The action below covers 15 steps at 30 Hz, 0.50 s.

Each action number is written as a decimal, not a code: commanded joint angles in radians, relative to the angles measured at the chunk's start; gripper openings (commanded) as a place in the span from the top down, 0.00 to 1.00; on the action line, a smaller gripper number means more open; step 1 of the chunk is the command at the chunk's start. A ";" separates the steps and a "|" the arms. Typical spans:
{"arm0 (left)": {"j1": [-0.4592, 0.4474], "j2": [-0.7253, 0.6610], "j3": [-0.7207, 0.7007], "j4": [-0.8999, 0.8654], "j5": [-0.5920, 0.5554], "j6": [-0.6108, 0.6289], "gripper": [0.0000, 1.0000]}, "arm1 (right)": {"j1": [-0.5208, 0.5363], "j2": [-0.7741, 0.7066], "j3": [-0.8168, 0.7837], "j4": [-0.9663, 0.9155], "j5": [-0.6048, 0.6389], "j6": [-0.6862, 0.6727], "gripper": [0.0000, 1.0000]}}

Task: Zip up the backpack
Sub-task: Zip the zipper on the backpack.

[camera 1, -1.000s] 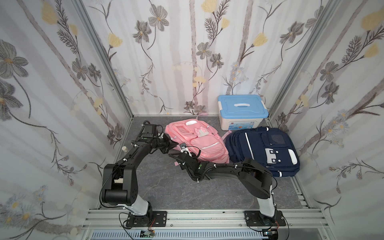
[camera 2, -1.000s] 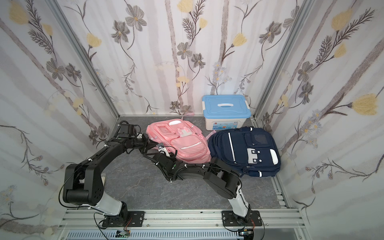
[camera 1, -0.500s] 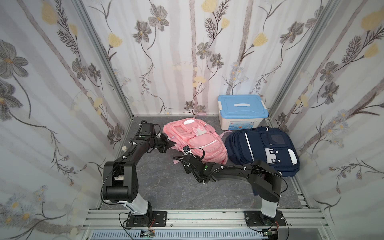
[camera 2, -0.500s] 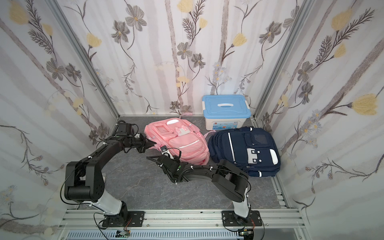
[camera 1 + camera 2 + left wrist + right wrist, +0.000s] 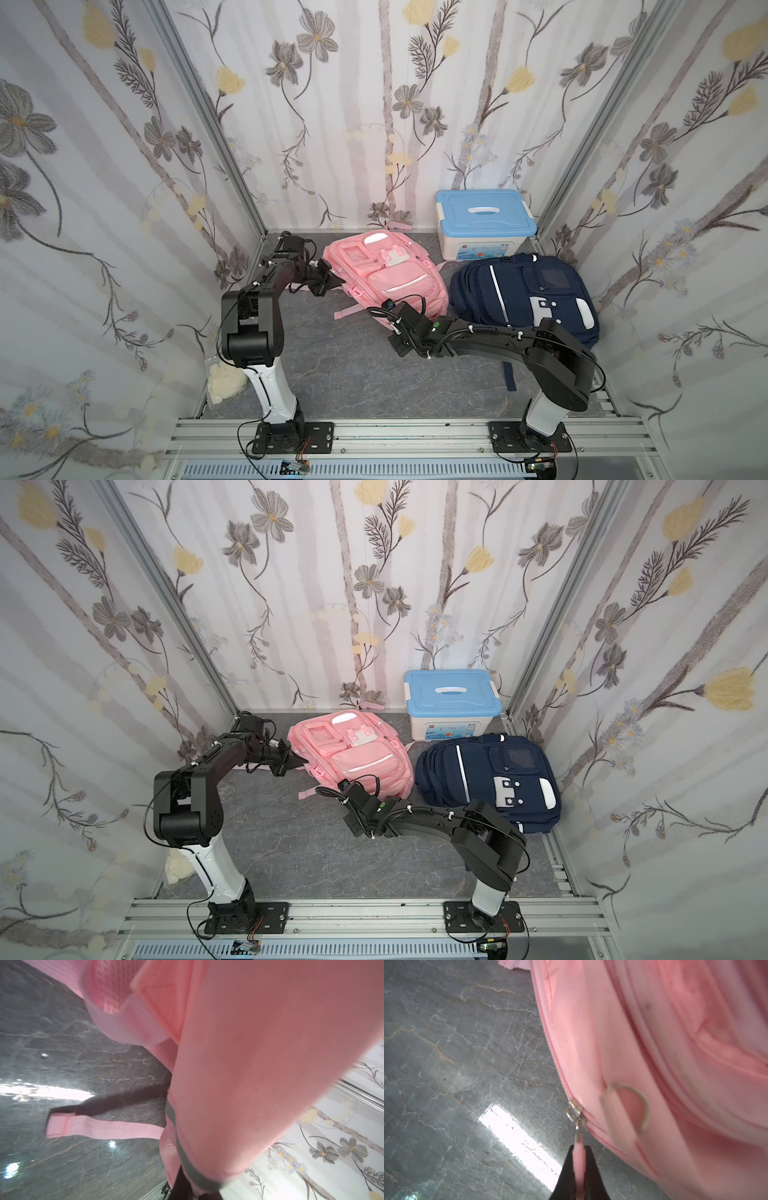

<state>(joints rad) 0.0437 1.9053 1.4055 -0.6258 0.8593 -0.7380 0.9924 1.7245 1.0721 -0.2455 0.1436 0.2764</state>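
On the counter, both top views: the pink backpack (image 5: 395, 274) (image 5: 361, 750) lies flat on the grey counter (image 5: 353, 374) (image 5: 299, 854), front pockets up, near the back wall.
Beside it: a navy backpack (image 5: 523, 291) (image 5: 486, 775) lies just to its right, and a blue-lidded box (image 5: 484, 212) (image 5: 453, 692) stands behind the two.
Left arm, top views: the left arm (image 5: 286, 274) (image 5: 232, 754) reaches to the pink backpack's left edge, where the left jaws meet the fabric.
Right arm, top views: the right arm (image 5: 490, 336) (image 5: 424, 816) stretches low across the counter to the pink backpack's near edge. Its wrist hides the right jaws.
Strap, top views: a loose pink strap (image 5: 349, 311) (image 5: 309, 792) lies on the counter by that near edge.
Left wrist view: pink backpack (image 5: 270, 1064) fabric fills most of the frame and runs down into the dark tips at the edge. The left jaws are closed, pinching the bag's side fabric. The strap (image 5: 99, 1128) lies flat on the counter (image 5: 62, 1064).
Right wrist view: the black fingertips (image 5: 566, 1176) of the right jaws are closed tight on the pink zipper pull tab (image 5: 579, 1163).
Slider, right wrist view: the metal slider (image 5: 574, 1112) sits on the zip line at the edge of the pink backpack (image 5: 675, 1043), just above the tab.
Ring, right wrist view: a metal D-ring (image 5: 642, 1109) on a pink loop lies on the bag near the slider.
Below, right wrist view: the counter (image 5: 456, 1064) shows a bright glare patch.
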 commanded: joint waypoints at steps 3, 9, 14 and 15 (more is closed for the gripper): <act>0.010 0.090 0.137 -0.123 -0.063 0.136 1.00 | -0.037 -0.016 0.008 -0.123 -0.126 -0.102 1.00; 0.010 0.167 0.265 -0.199 -0.172 0.167 0.75 | -0.034 0.045 0.149 -0.229 -0.245 -0.197 1.00; 0.001 0.114 0.275 -0.210 -0.216 0.149 0.48 | 0.001 0.130 0.302 -0.286 -0.293 -0.189 1.00; -0.006 0.088 0.261 -0.211 -0.217 0.144 0.44 | 0.004 0.144 0.335 -0.297 -0.298 -0.170 1.00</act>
<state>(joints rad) 0.0509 2.0392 1.6745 -0.8177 0.6678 -0.6018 0.9867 1.8484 1.3529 -0.4942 -0.0772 0.1059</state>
